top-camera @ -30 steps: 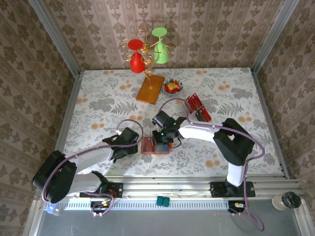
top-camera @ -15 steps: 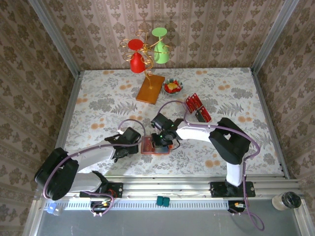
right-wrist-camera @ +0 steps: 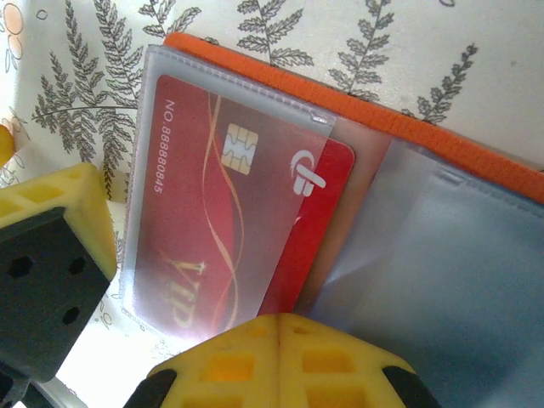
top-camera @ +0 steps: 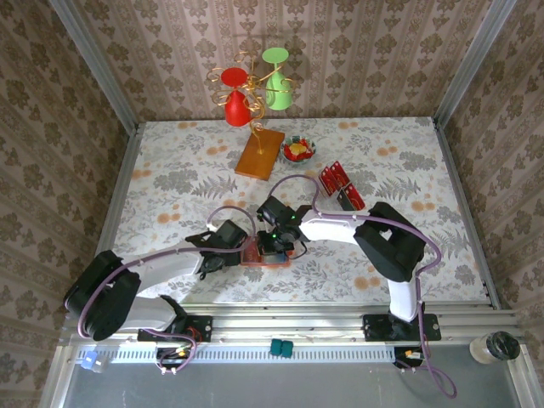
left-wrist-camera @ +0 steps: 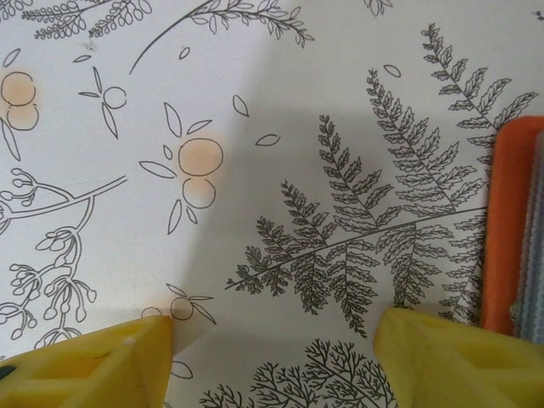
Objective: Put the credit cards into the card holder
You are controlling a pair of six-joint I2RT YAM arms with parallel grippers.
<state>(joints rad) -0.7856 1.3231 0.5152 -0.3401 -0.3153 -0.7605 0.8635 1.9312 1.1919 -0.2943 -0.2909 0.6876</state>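
— From overhead, where's the card holder [top-camera: 265,256]?
— Open on the bench [top-camera: 170,178], near the front. The left fingers [top-camera: 231,250] are just beside it and the right fingers [top-camera: 279,245] are over it. Loose credit cards [top-camera: 341,184] lie close together, back right.
— And the left wrist?
— Left fingers [left-wrist-camera: 450,357] spread, only cloth between them. The card holder [left-wrist-camera: 508,212] shows its orange edge at the right.
— Right wrist?
— Right fingers [right-wrist-camera: 59,212] nearly shut. A red card [right-wrist-camera: 204,212] sits in the clear sleeve, with one end poking out.

Red credit card [right-wrist-camera: 223,223], orange card holder [right-wrist-camera: 399,126], fern-print table [left-wrist-camera: 255,119]
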